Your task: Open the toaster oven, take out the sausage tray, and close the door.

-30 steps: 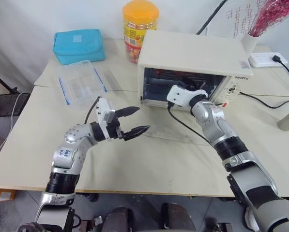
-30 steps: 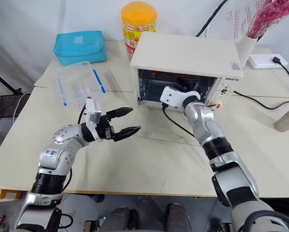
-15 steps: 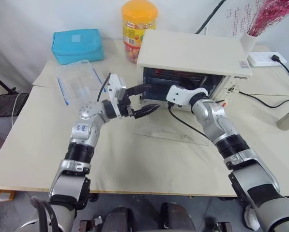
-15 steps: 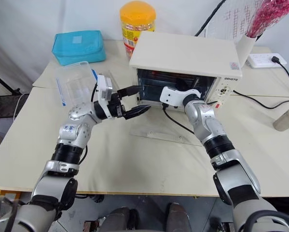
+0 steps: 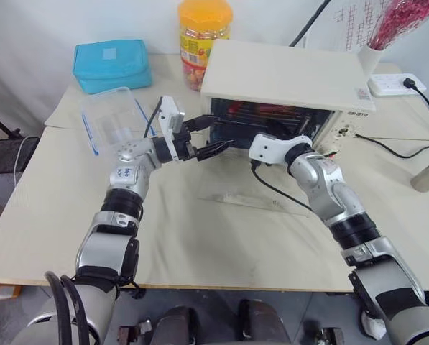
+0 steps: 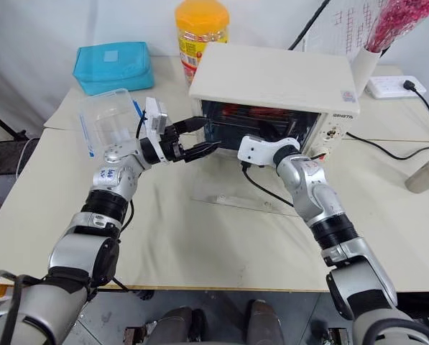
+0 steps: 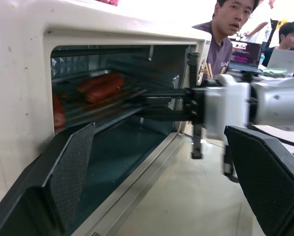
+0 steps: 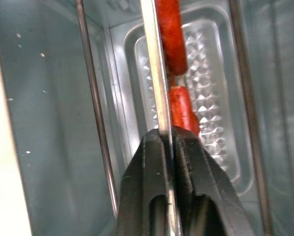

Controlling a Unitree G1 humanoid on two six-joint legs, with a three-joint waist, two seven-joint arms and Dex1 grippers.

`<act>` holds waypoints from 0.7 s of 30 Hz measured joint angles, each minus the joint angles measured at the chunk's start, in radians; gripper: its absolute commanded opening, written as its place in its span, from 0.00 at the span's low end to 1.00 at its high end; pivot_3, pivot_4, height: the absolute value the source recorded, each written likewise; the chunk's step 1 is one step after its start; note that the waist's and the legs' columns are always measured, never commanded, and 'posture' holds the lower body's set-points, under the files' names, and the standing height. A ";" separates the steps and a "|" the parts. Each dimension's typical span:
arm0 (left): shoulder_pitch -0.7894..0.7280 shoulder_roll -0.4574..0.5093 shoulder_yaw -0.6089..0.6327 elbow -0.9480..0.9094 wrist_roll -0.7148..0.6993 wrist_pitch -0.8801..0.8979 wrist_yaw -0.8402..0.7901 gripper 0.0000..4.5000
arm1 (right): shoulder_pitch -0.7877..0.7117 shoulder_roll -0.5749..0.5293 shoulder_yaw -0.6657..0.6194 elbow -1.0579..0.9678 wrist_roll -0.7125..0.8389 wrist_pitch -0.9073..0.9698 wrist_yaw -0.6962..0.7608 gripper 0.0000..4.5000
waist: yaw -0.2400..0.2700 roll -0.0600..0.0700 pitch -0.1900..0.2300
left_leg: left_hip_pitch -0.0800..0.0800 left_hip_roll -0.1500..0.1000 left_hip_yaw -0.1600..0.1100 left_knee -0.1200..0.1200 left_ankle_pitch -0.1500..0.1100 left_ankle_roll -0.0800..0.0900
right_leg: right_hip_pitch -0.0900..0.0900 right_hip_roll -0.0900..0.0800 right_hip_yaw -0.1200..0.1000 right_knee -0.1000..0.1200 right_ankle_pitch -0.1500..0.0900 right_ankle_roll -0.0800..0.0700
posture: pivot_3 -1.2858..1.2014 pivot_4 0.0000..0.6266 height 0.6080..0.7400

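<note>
The toaster oven stands on the table with the door dropped flat in front of it. Inside, the sausage tray sits on the rack, red sausages on it. The right gripper reaches into the opening, its fingers pinched tight on the tray's near rim. The left gripper hovers at the oven's left front corner — fingers spread wide, holding nothing.
</note>
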 measured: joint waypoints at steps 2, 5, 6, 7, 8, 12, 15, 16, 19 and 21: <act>-0.011 -0.001 0.011 0.023 0.000 -0.002 0.001 1.00 | 0.024 0.000 -0.001 -0.043 0.000 0.010 0.015 0.00 | -0.003 0.000 0.000 | 0.000 0.000 0.001 0.000 0.000 0.000 | 0.000 0.000 0.000 0.000 0.000 0.000 | 0.52 0.24 1.00; -0.022 -0.003 0.017 0.044 0.000 -0.007 -0.001 1.00 | 0.091 -0.002 -0.015 -0.146 0.000 0.035 0.049 0.00 | -0.002 0.000 0.000 | 0.000 0.000 0.001 0.000 0.000 0.000 | -0.001 0.000 0.000 0.001 0.000 0.000 | 0.52 0.24 1.00; -0.029 -0.004 0.018 0.055 0.000 -0.006 -0.003 1.00 | 0.119 -0.004 -0.022 -0.190 0.000 0.045 0.065 0.00 | -0.001 0.000 0.000 | 0.000 0.000 0.000 0.000 0.000 0.000 | -0.001 0.000 0.000 0.001 0.000 0.000 | 0.52 0.24 1.00; -0.035 -0.002 0.023 0.067 0.000 -0.003 -0.002 1.00 | 0.147 -0.005 -0.024 -0.231 0.000 0.050 0.080 0.00 | -0.001 0.000 0.000 | 0.001 0.000 0.001 0.000 0.000 0.000 | -0.001 0.000 0.000 0.001 0.000 0.000 | 0.52 0.24 1.00; -0.041 0.001 0.030 0.075 0.000 0.004 -0.002 1.00 | 0.170 -0.005 -0.024 -0.264 0.000 0.054 0.094 0.00 | -0.002 0.000 0.000 | 0.001 0.000 0.001 0.000 0.000 0.000 | -0.001 0.000 0.000 0.001 0.000 0.000 | 0.52 0.24 1.00; -0.046 0.013 0.054 0.075 -0.011 0.065 -0.014 1.00 | 0.279 -0.016 -0.035 -0.398 0.003 0.063 0.152 0.00 | 0.001 0.000 0.000 | 0.001 0.000 0.001 0.000 0.001 -0.001 | -0.001 0.000 0.000 0.002 0.000 0.000 | 0.52 0.24 1.00; -0.044 0.040 0.075 0.054 -0.030 0.149 -0.024 1.00 | 0.350 -0.021 -0.036 -0.486 0.003 0.064 0.178 0.00 | 0.001 0.000 0.000 | 0.001 0.000 0.002 0.001 0.001 -0.001 | -0.001 0.000 0.001 0.002 0.000 0.000 | 0.52 0.24 1.00; -0.040 0.051 0.084 0.037 -0.033 0.180 -0.026 1.00 | 0.365 -0.023 -0.036 -0.510 0.002 0.066 0.188 0.00 | 0.002 0.000 0.000 | 0.001 0.000 0.001 0.001 0.001 -0.001 | -0.001 0.000 0.001 0.002 0.000 0.000 | 0.52 0.24 1.00; -0.018 0.080 0.113 -0.029 -0.058 0.264 -0.018 1.00 | 0.409 -0.023 -0.037 -0.570 -0.001 0.081 0.214 0.00 | 0.004 0.000 0.000 | 0.001 0.000 0.001 0.001 0.002 -0.001 | -0.001 0.000 0.001 0.003 0.000 0.000 | 0.52 0.24 1.00; 0.008 0.090 0.131 -0.079 -0.071 0.325 -0.002 1.00 | 0.435 -0.024 -0.038 -0.603 -0.005 0.086 0.227 0.00 | 0.005 0.000 0.000 | 0.001 0.000 0.000 0.001 0.002 -0.001 | -0.001 0.000 0.001 0.003 0.000 0.000 | 0.52 0.24 1.00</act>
